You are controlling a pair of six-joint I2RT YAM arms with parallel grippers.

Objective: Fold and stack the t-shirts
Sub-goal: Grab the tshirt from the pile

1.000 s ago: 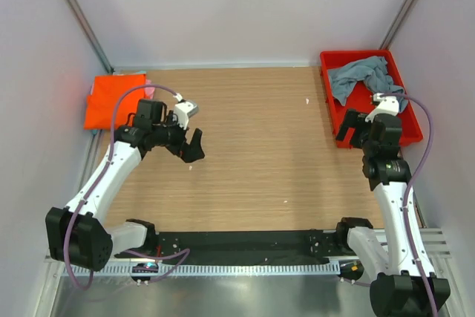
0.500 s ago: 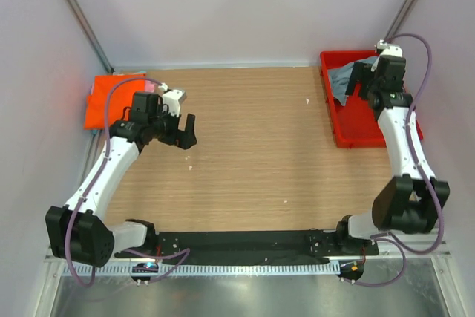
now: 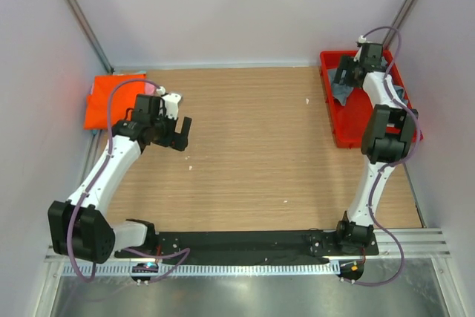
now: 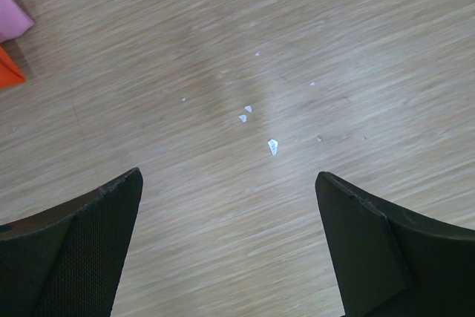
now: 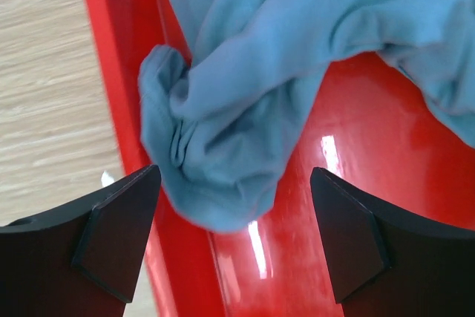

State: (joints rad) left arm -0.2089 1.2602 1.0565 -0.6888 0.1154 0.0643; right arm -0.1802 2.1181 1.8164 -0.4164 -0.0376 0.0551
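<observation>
Grey-blue t-shirt (image 5: 245, 102) bunches against the wall of red bin (image 5: 111, 50) under spread right gripper (image 5: 234, 183); left gripper (image 4: 228, 180) spread above wooden table (image 4: 334, 35).

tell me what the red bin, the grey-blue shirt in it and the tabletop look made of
Red bin: likely hard plastic, glossy, with bright light reflections on its floor. Grey-blue shirt: soft cloth, matte, bunched in loose folds. Tabletop: wood or wood-look laminate, low sheen, fine streaked grain; which one is unclear.
</observation>
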